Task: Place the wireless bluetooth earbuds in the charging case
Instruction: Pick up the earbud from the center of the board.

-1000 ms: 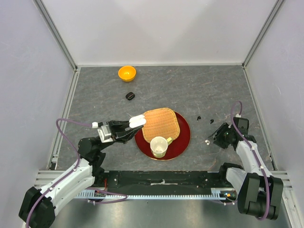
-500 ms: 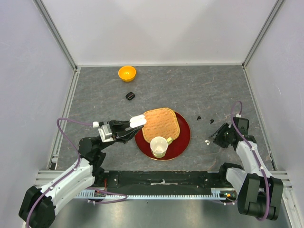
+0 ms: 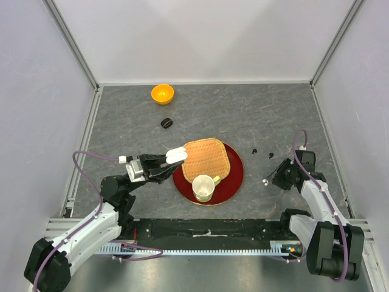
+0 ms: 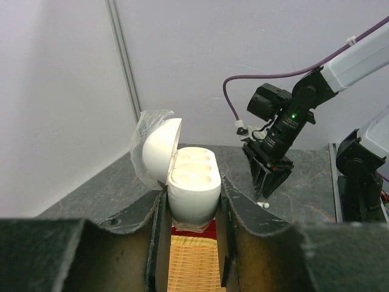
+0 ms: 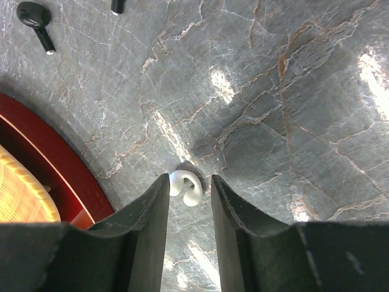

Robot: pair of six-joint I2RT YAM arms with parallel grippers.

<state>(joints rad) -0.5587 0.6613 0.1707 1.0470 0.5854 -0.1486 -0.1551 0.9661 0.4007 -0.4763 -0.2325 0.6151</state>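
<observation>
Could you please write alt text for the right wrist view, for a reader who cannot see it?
The right gripper straddles a small glossy white earbud lying on the grey marbled table, jaws open around it. A black stemmed earbud lies top left; a red tray with a yellow woven mat shows at left.

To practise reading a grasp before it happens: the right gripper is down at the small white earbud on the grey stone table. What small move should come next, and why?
Probably close the right gripper on the glossy white earbud. Its jaws stand either side of the bud, not yet pinching it, and the left gripper holds the open white egg-shaped charging case ready.
</observation>
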